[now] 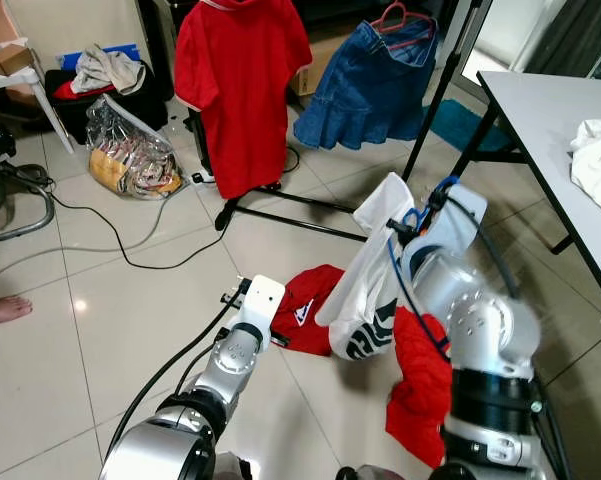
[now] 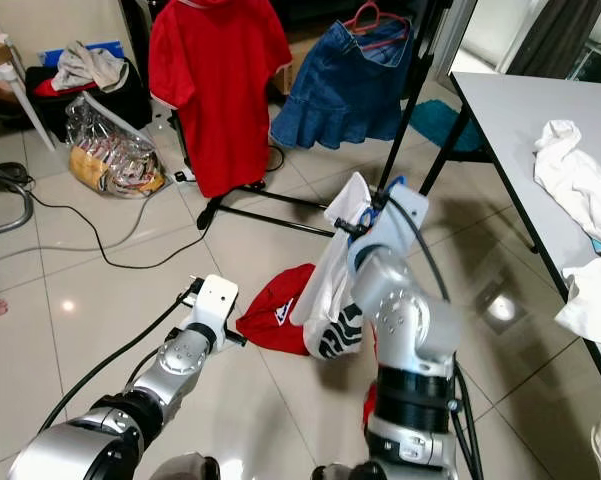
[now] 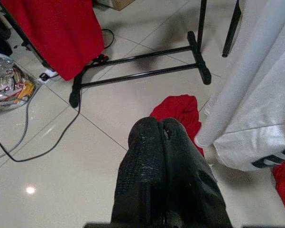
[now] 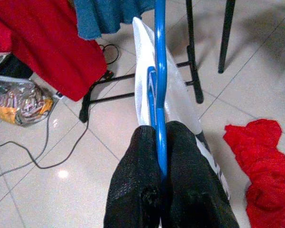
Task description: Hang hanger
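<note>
Right gripper (image 4: pixel 162 142) is raised at centre frame, its two black fingers (image 4: pixel 133 180) pinched onto the blue hanger (image 4: pixel 160 71), which passes between them and rises beyond the tips. A white garment (image 1: pixel 365 290) with black markings at its lower edge hangs from this hanger, draped against the right arm and clear of the rack. Left gripper (image 3: pixel 161 126) is extended low over the tiled floor (image 1: pixel 110 310) at about 7 o'clock of the white garment; its fingers are pressed together with nothing between them. A red garment (image 1: pixel 310 305) lies crumpled on the floor just beyond the left gripper, near the white garment's hem. A second red cloth (image 1: pixel 420 385) sits at 5 o'clock of the white garment, against the right arm. The black clothes rack (image 1: pixel 310 205) stands at 12 o'clock of the grippers, its base bars on the floor and one upright slanting up at 1 o'clock. A red shirt (image 1: pixel 235 80) hangs on it at 11 o'clock, and a blue denim skirt (image 1: pixel 365 90) on a red hanger (image 1: pixel 395 15) at 12 o'clock. A clear plastic bag (image 1: pixel 130 155) of items rests on the floor at 10 o'clock, with a black cable (image 1: pixel 110 235) running past it. A white table (image 1: pixel 540 110) stands at 2 o'clock, carrying white cloth (image 1: pixel 595 160). A person's bare foot (image 1: pixel 0 310) shows at 9 o'clock.
</note>
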Controlling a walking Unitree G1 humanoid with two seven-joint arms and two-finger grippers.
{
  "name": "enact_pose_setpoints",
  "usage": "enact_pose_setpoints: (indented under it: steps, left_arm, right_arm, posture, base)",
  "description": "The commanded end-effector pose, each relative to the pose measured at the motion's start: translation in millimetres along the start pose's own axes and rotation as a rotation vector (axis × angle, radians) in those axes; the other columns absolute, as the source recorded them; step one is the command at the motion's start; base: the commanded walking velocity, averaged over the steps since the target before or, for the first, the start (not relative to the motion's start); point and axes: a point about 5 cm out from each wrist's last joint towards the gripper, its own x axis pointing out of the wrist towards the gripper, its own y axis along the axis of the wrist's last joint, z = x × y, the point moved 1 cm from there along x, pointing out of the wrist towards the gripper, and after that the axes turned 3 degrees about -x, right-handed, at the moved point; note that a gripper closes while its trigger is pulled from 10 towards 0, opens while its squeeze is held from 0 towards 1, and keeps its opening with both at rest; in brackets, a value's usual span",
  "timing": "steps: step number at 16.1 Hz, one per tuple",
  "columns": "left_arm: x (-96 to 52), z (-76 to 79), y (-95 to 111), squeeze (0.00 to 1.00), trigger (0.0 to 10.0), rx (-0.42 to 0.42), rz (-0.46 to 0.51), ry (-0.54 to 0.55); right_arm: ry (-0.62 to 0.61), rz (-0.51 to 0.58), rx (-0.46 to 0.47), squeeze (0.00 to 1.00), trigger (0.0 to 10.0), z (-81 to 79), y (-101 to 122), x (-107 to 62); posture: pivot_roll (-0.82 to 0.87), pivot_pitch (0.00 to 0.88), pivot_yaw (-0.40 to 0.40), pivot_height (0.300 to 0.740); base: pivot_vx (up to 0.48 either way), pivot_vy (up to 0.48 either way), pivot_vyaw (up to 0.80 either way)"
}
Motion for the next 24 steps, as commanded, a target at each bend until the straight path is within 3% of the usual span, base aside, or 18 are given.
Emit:
enact_pose_setpoints:
  steps: [1,6,7,9,13,16,20,21,24]
  left_arm:
    - [2.5,1.4,5.5,0.00,10.0,0.015,0.011,-0.001]
    - [3.1,1.6,7.6,0.00,10.0,0.072,0.021,-0.002]
    - [3.2,1.7,8.0,0.00,10.0,0.076,0.024,-0.001]
    - [3.3,1.9,8.7,0.00,10.0,0.074,0.027,-0.001]
    - [3.8,1.5,10.3,0.00,10.0,0.072,0.033,0.001]
    - [5.2,-4.0,13.6,0.00,10.0,0.077,0.042,0.020]
    - [6.2,-10.8,15.7,0.00,10.0,0.089,0.042,0.033]
    - [6.9,-8.2,18.6,1.00,10.0,0.055,0.057,-0.011]
    - [7.1,4.2,22.8,1.00,10.0,0.061,0.080,-0.107]
  right_arm:
    - [0.022,0.031,0.025,0.00,10.0,-8.2,10.3,-6.1]
    - [0.014,0.021,0.030,0.00,10.0,-10.9,17.2,-13.0]
    - [0.044,0.032,0.073,0.00,10.0,-10.7,17.9,-15.3]
    - [0.188,0.139,0.171,0.00,10.0,-9.9,23.7,-19.1]
    - [0.319,0.111,0.209,0.00,10.0,-13.2,17.9,-21.0]
    - [0.592,0.078,0.304,0.00,10.0,-39.2,13.8,-35.0]
    - [0.733,0.086,0.301,0.00,10.0,-55.1,22.0,-51.1]
    - [0.769,0.088,0.291,0.00,10.0,-58.5,23.1,-55.1]
    - [0.800,0.090,0.285,0.00,10.0,-61.9,24.6,-59.0]
  posture:
    - [0.01,0.078,-0.010,0.740]
    - [0.02,0.075,-0.010,0.740]
    - [0.02,0.074,-0.010,0.740]
    - [0.02,0.074,-0.009,0.740]
    - [0.02,0.076,-0.001,0.740]
    - [0.03,0.082,0.004,0.740]
    - [0.02,0.083,0.011,0.740]
    - [0.02,0.083,0.012,0.740]
    - [0.01,0.083,0.012,0.740]
  base:
    - [0.000,0.000,0.00]
    - [0.000,0.000,0.00]
    - [0.000,0.000,0.00]
    - [0.000,0.000,0.00]
    - [0.000,0.000,0.00]
    - [0.000,0.000,0.00]
    - [0.000,0.000,0.00]
    - [0.000,0.000,0.00]
    - [0.000,0.000,0.00]
